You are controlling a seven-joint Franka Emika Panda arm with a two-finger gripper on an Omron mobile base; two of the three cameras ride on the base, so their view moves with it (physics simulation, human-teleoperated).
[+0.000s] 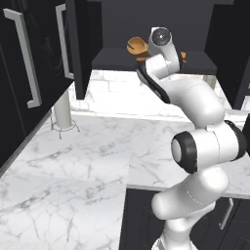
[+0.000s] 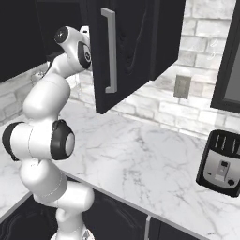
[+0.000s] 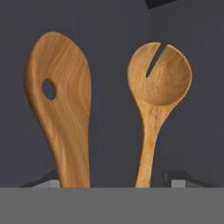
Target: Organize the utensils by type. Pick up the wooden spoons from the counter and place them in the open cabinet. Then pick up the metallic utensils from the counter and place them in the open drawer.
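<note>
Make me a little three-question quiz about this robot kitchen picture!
1. True or false: both wooden spoons lie side by side on the dark cabinet shelf.
2. Which spoon has a slit cut into its bowl: A) the broad one with a round hole, B) the one with the round bowl?
3. Fill in: the black and silver ____ stands on the marble counter.

Key: 1 true; 2 B; 3 toaster.
</note>
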